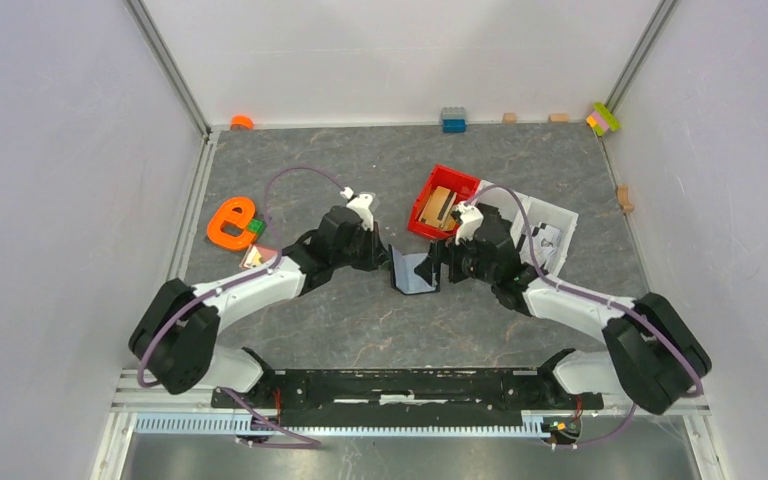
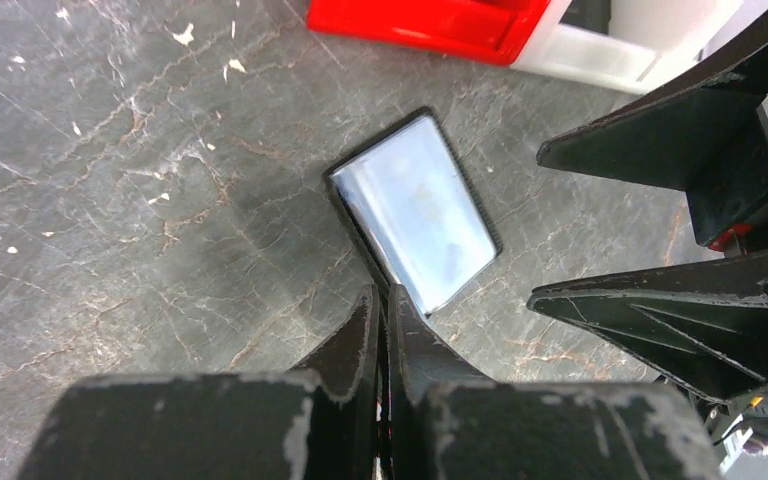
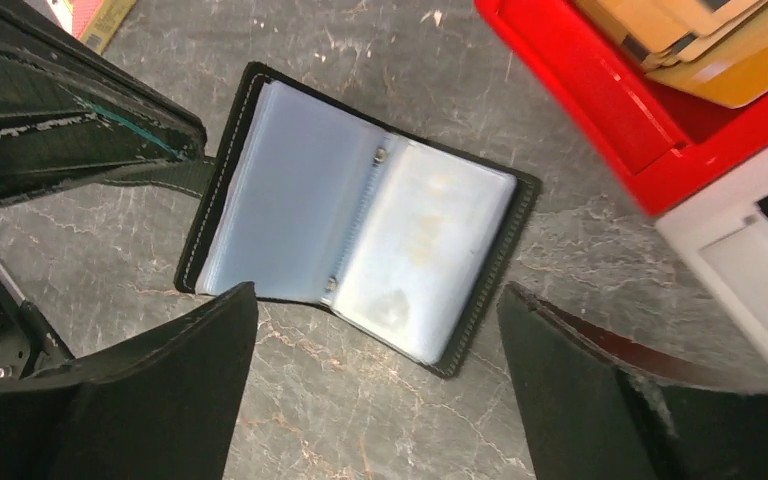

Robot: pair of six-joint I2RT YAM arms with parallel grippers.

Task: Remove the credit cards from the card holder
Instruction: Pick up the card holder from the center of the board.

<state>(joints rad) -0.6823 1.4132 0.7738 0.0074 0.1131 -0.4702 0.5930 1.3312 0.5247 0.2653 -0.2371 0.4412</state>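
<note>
Even, bright overhead light with soft shadows; glare whitens the card holder [image 2: 415,225] (wrist foregrounds look blurred).

A red bin [image 1: 457,177] (tan cards [image 1: 440,208] inside) sits beside a white bin [image 1: 558,214], orange letter [image 1: 228,222] well apart.

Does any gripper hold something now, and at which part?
Left gripper pinches the card holder at one cover's outer edge, seemingly the strap; right gripper holds nothing.

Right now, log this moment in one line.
card holder: open on table | left gripper: shut on its edge | right gripper: open, fingers either side of it
</note>
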